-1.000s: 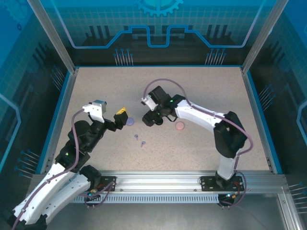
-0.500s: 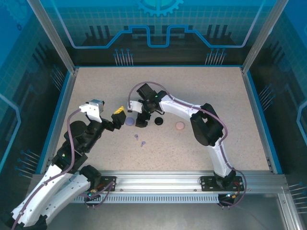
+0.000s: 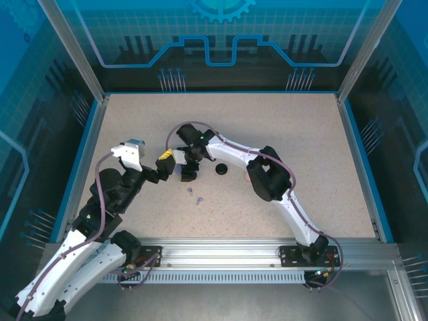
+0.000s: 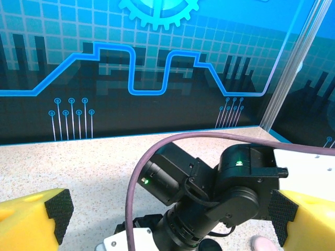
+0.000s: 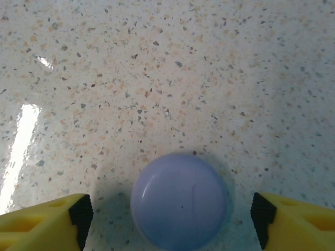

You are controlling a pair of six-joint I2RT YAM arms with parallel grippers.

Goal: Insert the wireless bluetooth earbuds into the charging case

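Note:
A round lilac charging case [image 5: 180, 201] lies on the speckled table, lid down. My right gripper [image 5: 170, 219] hangs over it, open, its yellow fingers [image 5: 42, 217] standing clear of the case on both sides. In the top view the right gripper [image 3: 188, 171] covers that case. Two tiny lilac earbuds [image 3: 190, 191] [image 3: 198, 199] lie just in front of it. My left gripper [image 3: 160, 167] is open and holds nothing, close to the left of the right wrist. In the left wrist view its yellow fingers [image 4: 34, 219] frame the right arm's black wrist [image 4: 209, 193].
A black round case [image 3: 221, 169] lies right of the right gripper and shows low in the left wrist view [image 4: 209, 246]. A pink case edge [image 4: 259, 243] is beside it. The right arm's elbow [image 3: 267, 177] hangs over the table's middle. Blue walls ring the table.
The right arm has swung left from beside the black case to above the lilac case, and its elbow now covers the pink case. The left arm has barely moved.

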